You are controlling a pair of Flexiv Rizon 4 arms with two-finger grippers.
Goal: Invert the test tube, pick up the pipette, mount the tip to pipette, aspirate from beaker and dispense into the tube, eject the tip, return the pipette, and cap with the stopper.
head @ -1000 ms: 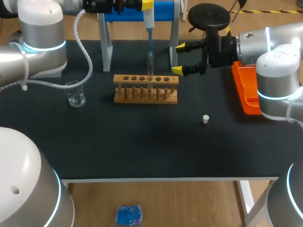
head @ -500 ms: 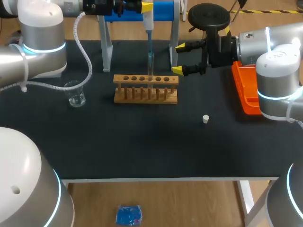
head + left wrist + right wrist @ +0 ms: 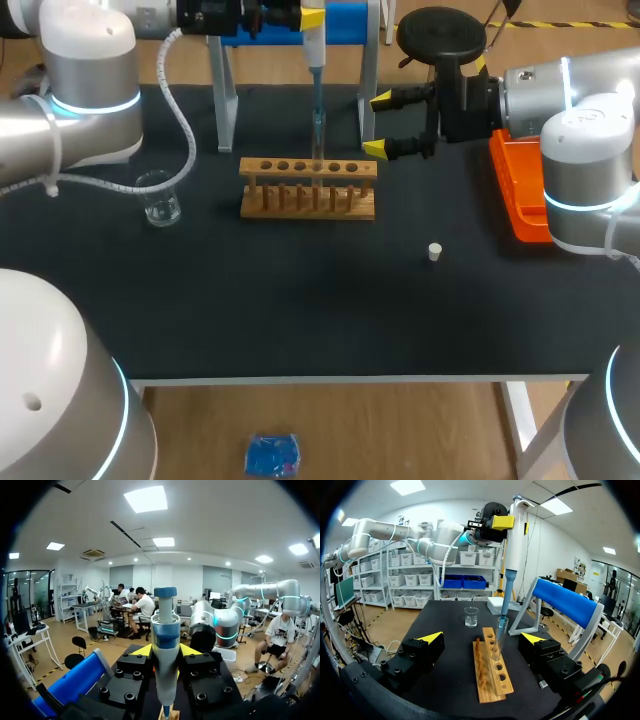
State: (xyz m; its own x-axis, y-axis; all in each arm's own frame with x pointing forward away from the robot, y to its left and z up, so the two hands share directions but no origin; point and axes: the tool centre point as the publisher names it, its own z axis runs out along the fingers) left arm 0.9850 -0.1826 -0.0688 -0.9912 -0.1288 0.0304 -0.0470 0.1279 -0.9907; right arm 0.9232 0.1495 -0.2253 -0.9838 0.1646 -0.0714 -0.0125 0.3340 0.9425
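Observation:
My left gripper (image 3: 305,12) is shut on the white-and-blue pipette (image 3: 316,60), holding it upright over the wooden rack (image 3: 308,188). In the left wrist view the pipette (image 3: 165,645) stands between the yellow tips of that gripper (image 3: 165,650). Its blue tip (image 3: 504,607) reaches down into the mouth of the clear test tube (image 3: 499,640), which stands in the rack (image 3: 492,675). My right gripper (image 3: 379,124) stays open just right of the rack and tube, holding nothing. The glass beaker (image 3: 160,197) stands at the left. The white stopper (image 3: 435,251) lies right of centre.
A blue pipette stand (image 3: 345,20) on grey legs (image 3: 224,110) stands behind the rack. An orange tray (image 3: 520,195) lies at the table's right edge under my right arm. The front half of the dark table (image 3: 300,310) is bare.

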